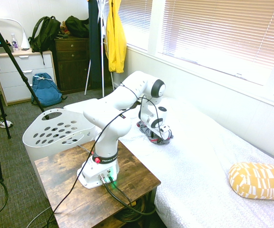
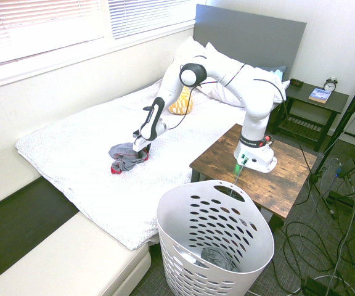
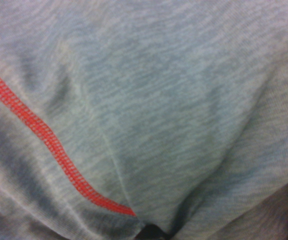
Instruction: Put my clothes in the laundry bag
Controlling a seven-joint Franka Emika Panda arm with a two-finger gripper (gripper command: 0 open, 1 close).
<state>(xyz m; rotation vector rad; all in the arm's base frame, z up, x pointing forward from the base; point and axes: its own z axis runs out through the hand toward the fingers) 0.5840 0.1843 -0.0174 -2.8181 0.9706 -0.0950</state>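
Grey red-trimmed garment (image 2: 127, 156), crumpled, white basket (image 2: 215, 240)

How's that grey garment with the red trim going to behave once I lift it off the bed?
The garment will probably hang limp, since it lies crumpled in soft folds. It looks light, likely a thin knit judging by the fine weave up close. Loose parts may droop well below the gripper, as folds spread out to its side on the bed.
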